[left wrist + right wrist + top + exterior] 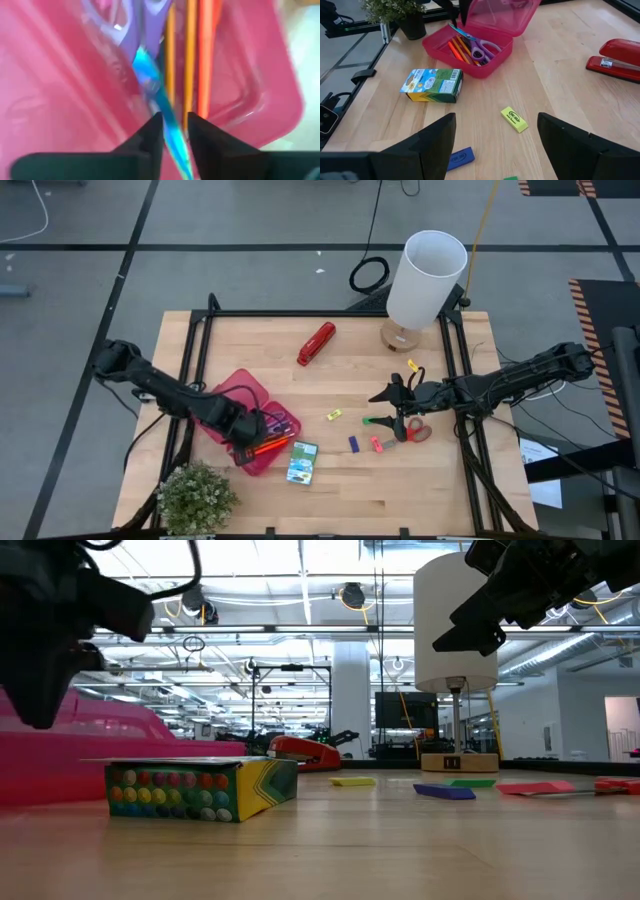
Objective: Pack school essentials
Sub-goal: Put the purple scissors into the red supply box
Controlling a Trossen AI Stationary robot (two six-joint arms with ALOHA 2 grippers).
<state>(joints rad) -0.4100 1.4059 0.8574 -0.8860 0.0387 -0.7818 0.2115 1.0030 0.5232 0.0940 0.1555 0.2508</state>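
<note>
Scissors (479,48) with purple handles lie in the pink case (490,62) beside orange pens (455,50); our left claw (172,132) hangs just above, fingers narrow around the teal blade. Our right claw (495,145) stands wide over the table (560,90), with the yellow eraser (514,120) ahead and the crayon box (432,85) beyond.

The table (430,480) is pale matt wood, the pink case (492,22) glossy translucent plastic, the crayon box (432,85) printed card.
</note>
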